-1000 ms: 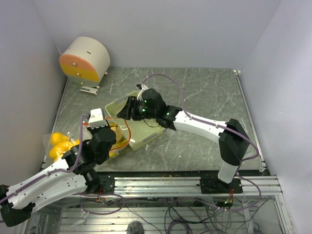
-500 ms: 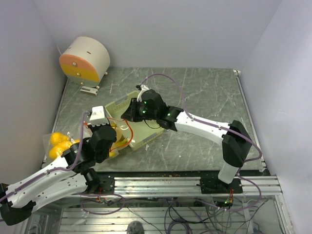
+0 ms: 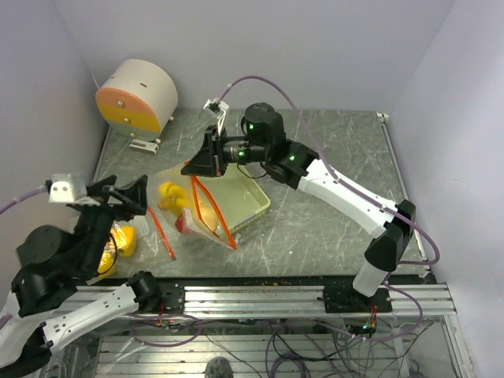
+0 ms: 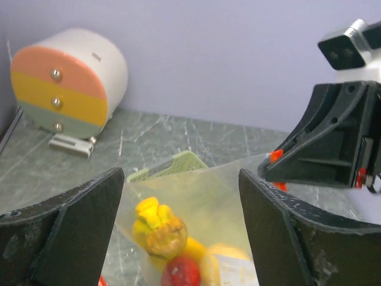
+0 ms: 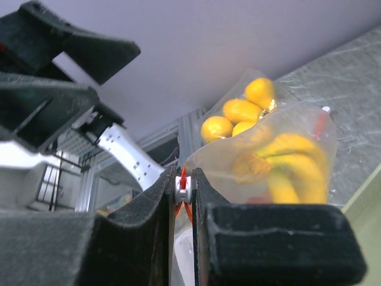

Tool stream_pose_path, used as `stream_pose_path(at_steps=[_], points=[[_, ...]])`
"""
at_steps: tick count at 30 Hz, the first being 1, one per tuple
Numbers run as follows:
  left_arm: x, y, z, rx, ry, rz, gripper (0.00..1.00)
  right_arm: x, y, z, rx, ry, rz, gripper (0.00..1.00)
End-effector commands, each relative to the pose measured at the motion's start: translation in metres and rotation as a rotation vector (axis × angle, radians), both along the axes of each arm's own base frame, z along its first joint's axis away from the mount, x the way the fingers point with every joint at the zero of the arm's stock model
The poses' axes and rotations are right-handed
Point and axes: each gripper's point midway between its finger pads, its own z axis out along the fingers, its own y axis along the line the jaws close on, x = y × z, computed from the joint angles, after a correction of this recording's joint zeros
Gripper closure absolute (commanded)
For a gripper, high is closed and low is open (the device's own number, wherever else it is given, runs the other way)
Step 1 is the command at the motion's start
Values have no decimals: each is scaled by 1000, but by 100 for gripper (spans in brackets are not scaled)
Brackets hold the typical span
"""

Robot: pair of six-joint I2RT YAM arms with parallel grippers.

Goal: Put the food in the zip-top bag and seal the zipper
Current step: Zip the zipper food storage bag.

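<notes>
The zip-top bag hangs between the pale green tray and my left arm. Inside it is the food: yellow banana-shaped pieces, a lumpy yellow fruit and a small red piece. Its red-orange zipper runs down from my right gripper, which is shut on the zipper's white slider and holds that corner up. My left gripper stands wide open to the left of the bag, touching nothing.
The pale green tray sits behind the bag. Round orange-yellow fruits lie at the table's left edge under my left arm. A round drawer unit stands at the back left.
My left gripper has opened and drawn back to the left and up. My right gripper has closed on the zipper slider and lifted the bag's mouth up and back; the bag now stretches out from the tray.
</notes>
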Motion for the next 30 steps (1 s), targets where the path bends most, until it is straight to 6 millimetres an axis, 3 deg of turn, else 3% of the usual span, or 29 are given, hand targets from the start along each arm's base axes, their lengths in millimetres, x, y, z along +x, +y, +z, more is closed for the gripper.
stream_pose_path(at_steps=[1, 5, 11, 16, 30], points=[[-14, -15, 16, 138, -168, -170, 16, -29, -25, 23, 32, -94, 262, 100], [-14, -39, 7, 286, -209, -271, 17, -47, -34, 22, 37, -115, 431, 100], [-17, -99, -7, 453, -229, -519, 10, -66, -44, 18, 63, -129, 547, 100], [-15, -114, -9, 462, -239, -564, 10, -76, -55, 17, 76, -166, 571, 100], [-64, -151, -28, 449, -290, -910, 11, -89, -75, 15, 67, -299, 603, 99]])
